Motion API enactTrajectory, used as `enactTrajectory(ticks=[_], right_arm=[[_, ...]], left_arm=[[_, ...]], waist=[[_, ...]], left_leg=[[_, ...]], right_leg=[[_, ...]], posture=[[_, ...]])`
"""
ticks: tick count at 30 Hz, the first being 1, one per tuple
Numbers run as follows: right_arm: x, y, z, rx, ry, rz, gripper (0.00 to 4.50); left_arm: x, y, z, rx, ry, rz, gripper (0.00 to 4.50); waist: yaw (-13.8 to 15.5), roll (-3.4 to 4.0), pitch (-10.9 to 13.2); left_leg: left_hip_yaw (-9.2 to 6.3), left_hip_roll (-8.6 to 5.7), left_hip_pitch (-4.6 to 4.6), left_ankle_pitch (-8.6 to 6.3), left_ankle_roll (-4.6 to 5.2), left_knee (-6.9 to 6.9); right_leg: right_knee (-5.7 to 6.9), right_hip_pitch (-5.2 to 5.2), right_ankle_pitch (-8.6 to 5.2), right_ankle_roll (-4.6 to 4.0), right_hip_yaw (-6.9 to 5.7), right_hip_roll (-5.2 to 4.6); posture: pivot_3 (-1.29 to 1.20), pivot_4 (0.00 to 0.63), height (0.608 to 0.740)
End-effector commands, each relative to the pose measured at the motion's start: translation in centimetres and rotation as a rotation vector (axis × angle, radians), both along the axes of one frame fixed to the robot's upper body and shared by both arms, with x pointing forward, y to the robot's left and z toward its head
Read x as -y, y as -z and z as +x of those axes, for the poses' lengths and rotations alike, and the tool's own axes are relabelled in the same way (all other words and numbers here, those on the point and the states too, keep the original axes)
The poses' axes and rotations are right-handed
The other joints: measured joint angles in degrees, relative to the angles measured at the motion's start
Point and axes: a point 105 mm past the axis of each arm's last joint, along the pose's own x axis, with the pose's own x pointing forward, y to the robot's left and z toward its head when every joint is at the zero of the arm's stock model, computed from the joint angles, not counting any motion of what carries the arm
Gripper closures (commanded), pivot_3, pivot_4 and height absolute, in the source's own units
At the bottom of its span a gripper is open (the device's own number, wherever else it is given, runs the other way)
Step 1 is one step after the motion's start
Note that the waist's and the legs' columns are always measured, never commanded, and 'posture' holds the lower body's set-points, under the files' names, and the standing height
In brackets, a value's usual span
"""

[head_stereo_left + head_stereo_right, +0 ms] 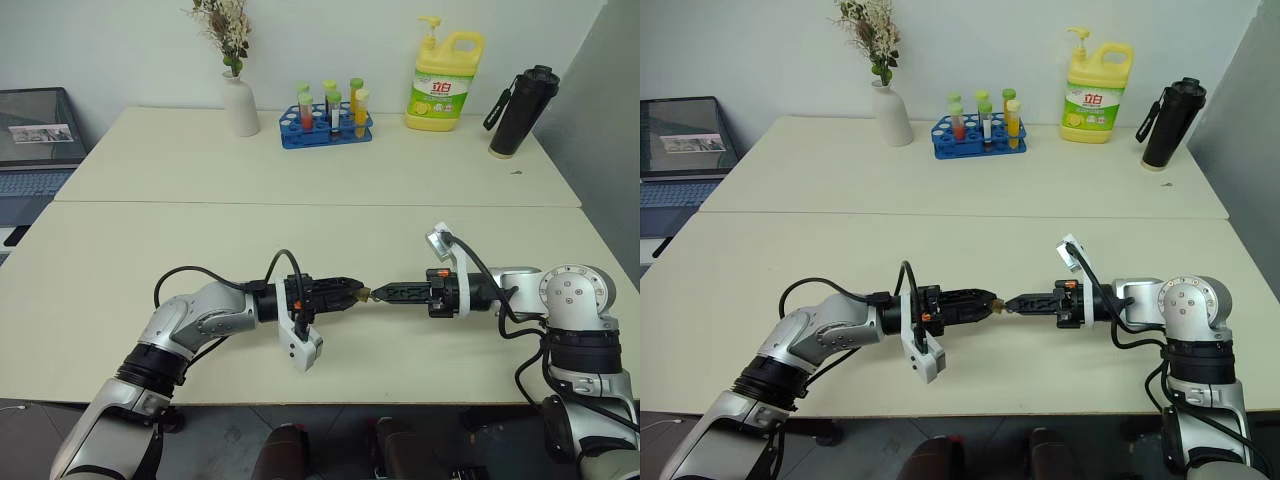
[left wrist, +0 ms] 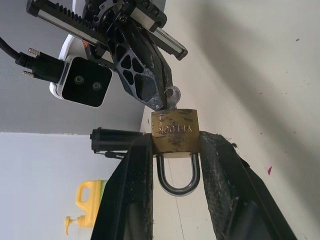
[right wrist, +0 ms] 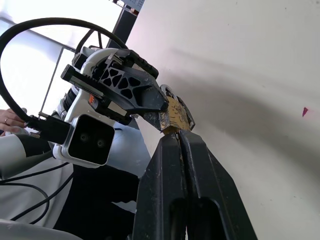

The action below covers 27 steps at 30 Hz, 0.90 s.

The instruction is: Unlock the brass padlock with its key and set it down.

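Just above the near table, my two grippers meet tip to tip. The left gripper (image 2: pixel 175 142) is shut on the brass padlock (image 2: pixel 175 131) and clamps its body between both fingers. The silvery shackle (image 2: pixel 177 176) points back toward the left wrist, with both legs in the body. The right gripper (image 2: pixel 161 100) is shut on the silvery key (image 2: pixel 173 95), whose blade runs into the padlock's keyhole end. In the head views the padlock (image 1: pixel 363 294) shows as a small gold spot between the left gripper (image 1: pixel 350 292) and the right gripper (image 1: pixel 380 294).
At the far table's back stand a white vase (image 1: pixel 240 103), a blue rack of test tubes (image 1: pixel 326 127), a yellow soap bottle (image 1: pixel 446 82) and a black bottle (image 1: pixel 522 112). A laptop (image 1: pixel 35 140) sits far left. A person's hand (image 3: pixel 10 120) is visible behind the left arm.
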Motion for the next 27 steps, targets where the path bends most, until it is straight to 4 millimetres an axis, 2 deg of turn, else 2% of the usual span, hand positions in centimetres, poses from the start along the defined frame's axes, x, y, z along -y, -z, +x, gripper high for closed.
enactTrajectory(ticks=[1, 13, 19, 22, 27], right_arm=[[-0.51, -1.17, -0.13, 0.016, -0.030, 0.027, 4.50], [-0.82, -1.30, 0.13, 0.002, -0.031, 0.033, 4.50], [-1.12, -1.46, -0.18, 0.137, -0.040, -0.011, 4.50], [-1.14, -1.39, -0.53, 0.272, -0.066, -0.058, 3.96], [-0.61, -1.51, -0.39, 0.405, -0.088, -0.076, 2.19]], left_arm=[[0.13, -1.06, 0.24, 0.037, 0.004, -0.023, 3.54], [0.13, -0.89, 0.25, 0.038, -0.005, -0.026, 3.54], [0.05, -0.85, 0.34, 0.028, -0.015, -0.034, 3.54], [-0.01, -0.84, 0.38, 0.024, -0.020, -0.038, 3.54], [-0.08, -0.78, 0.44, 0.001, -0.032, -0.052, 3.54]], waist=[[0.00, 0.00, 0.00], [-0.03, 0.01, 0.00], [-0.04, 0.01, 0.00], [-0.04, 0.01, 0.00], [-0.03, 0.00, 0.00]], left_leg=[[-0.01, 0.00, 0.00, 0.00, 0.00, 0.00], [0.00, -0.01, -0.01, 0.00, 0.00, -0.02], [0.00, -0.01, -0.03, 0.00, 0.00, -0.02], [-0.02, -0.02, -0.04, 0.00, 0.00, -0.03], [-0.01, -0.02, -0.02, 0.00, 0.00, -0.02]], right_leg=[[0.00, 0.00, 0.00, 0.00, -0.01, 0.00], [-0.01, -0.01, 0.00, 0.00, 0.00, 0.00], [-0.02, -0.03, -0.01, 0.01, -0.01, 0.00], [-0.03, -0.03, -0.01, 0.02, -0.03, 0.01], [-0.03, -0.03, -0.02, 0.05, -0.03, 0.03]], posture=[[0.00, 0.150, 0.740], [0.00, 0.150, 0.740], [0.00, 0.150, 0.740], [0.00, 0.150, 0.740], [0.00, 0.150, 0.740]])
